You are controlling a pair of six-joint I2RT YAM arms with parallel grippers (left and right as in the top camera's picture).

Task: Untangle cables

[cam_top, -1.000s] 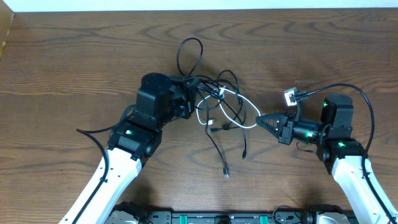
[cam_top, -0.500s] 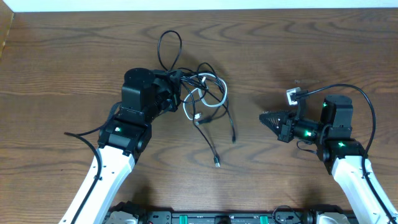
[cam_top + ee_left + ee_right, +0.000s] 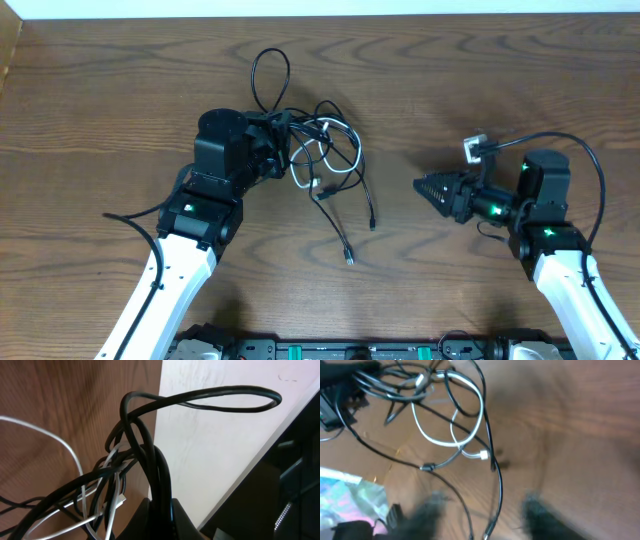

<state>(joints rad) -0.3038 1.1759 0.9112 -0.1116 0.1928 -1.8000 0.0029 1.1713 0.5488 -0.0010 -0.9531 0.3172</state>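
The cables (image 3: 325, 155) lie in a tangle of thin black cords and one white cord at the table's middle left. A black loop (image 3: 270, 72) sticks out toward the far edge, and two black tails (image 3: 348, 258) trail toward me. My left gripper (image 3: 282, 150) is shut on black strands at the tangle's left side. In the left wrist view the black strands (image 3: 159, 475) run down between the closed fingers (image 3: 182, 522), with the white cord (image 3: 75, 460) beside them. My right gripper (image 3: 418, 186) is open, well right of the tangle and holding nothing. Its blurred fingers (image 3: 545, 515) flank a black tail (image 3: 497, 480).
The wooden table (image 3: 500, 70) ends at a white strip along its far edge. The arms' black base rail (image 3: 340, 350) runs along the near edge. Thick black arm cables (image 3: 590, 165) loop beside the right arm. A shiny crumpled sheet (image 3: 350, 497) shows at the right wrist view's lower left.
My left arm has pulled the tangle left and away from the right gripper. The right gripper, shut at the white loop a second ago, has opened, and the tangle is free of it.
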